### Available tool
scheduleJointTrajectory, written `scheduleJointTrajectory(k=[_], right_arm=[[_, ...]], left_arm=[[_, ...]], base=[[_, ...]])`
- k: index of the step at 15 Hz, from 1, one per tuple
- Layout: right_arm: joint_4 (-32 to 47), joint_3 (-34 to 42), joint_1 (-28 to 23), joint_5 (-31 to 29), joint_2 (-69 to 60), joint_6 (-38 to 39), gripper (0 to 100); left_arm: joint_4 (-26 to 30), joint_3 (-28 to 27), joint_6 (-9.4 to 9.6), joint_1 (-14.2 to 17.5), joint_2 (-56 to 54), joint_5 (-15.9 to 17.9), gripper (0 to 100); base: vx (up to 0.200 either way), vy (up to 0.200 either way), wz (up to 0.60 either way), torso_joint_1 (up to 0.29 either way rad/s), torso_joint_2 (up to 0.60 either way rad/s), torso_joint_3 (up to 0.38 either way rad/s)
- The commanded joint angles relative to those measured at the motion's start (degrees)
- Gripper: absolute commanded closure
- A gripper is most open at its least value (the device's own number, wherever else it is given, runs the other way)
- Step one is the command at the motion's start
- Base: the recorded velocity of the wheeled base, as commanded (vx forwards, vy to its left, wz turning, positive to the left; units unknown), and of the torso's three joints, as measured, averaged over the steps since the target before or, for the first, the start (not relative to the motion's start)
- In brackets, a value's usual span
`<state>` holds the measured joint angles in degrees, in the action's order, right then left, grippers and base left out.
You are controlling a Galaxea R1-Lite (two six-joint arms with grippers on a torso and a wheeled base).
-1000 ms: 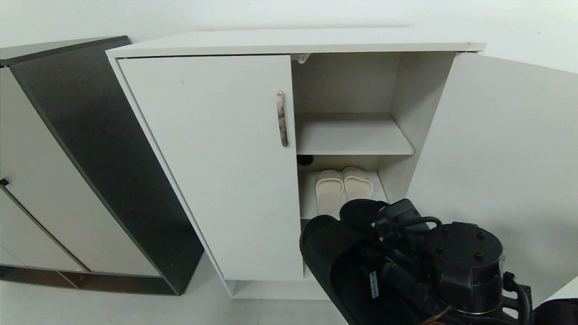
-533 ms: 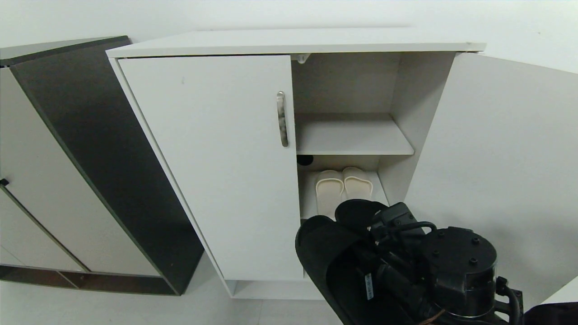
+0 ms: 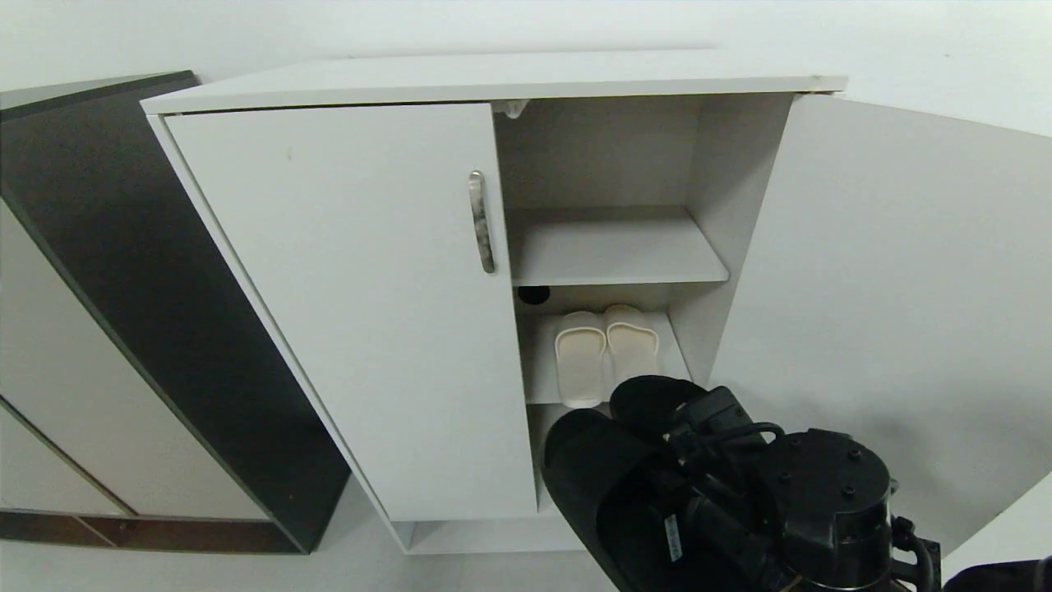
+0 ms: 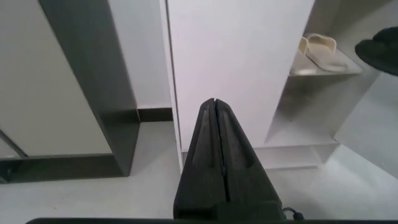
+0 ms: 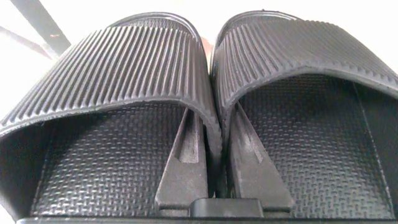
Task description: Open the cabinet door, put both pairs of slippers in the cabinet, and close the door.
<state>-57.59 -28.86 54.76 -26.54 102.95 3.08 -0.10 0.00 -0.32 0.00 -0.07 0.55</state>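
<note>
Seen from a shifted head camera, still clamped black slippers (image 3: 592,469) in right gripper (image 5: 214,124) fingers before open cabinet (image 3: 493,82), left gripper (image 4: 214,106) fingers pressed together.

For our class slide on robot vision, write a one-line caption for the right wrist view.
Right gripper clamped on the touching inner edges of the black slippers, one finger inside each.

White cabinet (image 3: 493,78), right door (image 3: 888,288) swung open.
Cream slippers (image 3: 604,353) lie on a shelf (image 3: 538,366); black slippers (image 3: 608,469) are apparently just outside, low.
</note>
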Motion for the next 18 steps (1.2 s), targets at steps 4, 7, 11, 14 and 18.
scheduleJointTrajectory(k=[4,7,11,14,18], right_arm=[[-0.07,-1.29,0.35,-0.62,0.85,-0.8,100],[19.44,-18.25,0.79,-11.34,1.29,7.29,100],[50.82,-39.0,3.86,-19.78,1.38,21.26,100],[55.22,-48.14,2.98,-21.54,2.34,19.33,100],[46.51,-47.87,-0.71,-23.21,3.75,11.07,100]], left_arm=[[0.01,0.0,-0.03,0.0,0.07,-0.02,100],[0.01,0.0,0.05,0.0,0.07,0.07,100],[0.01,0.0,-0.03,0.0,0.07,0.07,100],[0.01,0.0,-0.03,0.0,0.07,-0.02,100],[0.01,0.0,-0.03,0.0,0.07,-0.02,100]], base=[[0.0,0.0,0.0,0.0,0.0,0.0],[0.0,0.0,0.0,0.0,0.0,0.0],[0.0,0.0,0.0,0.0,0.0,0.0],[0.0,0.0,0.0,0.0,0.0,0.0],[0.0,0.0,0.0,0.0,0.0,0.0]])
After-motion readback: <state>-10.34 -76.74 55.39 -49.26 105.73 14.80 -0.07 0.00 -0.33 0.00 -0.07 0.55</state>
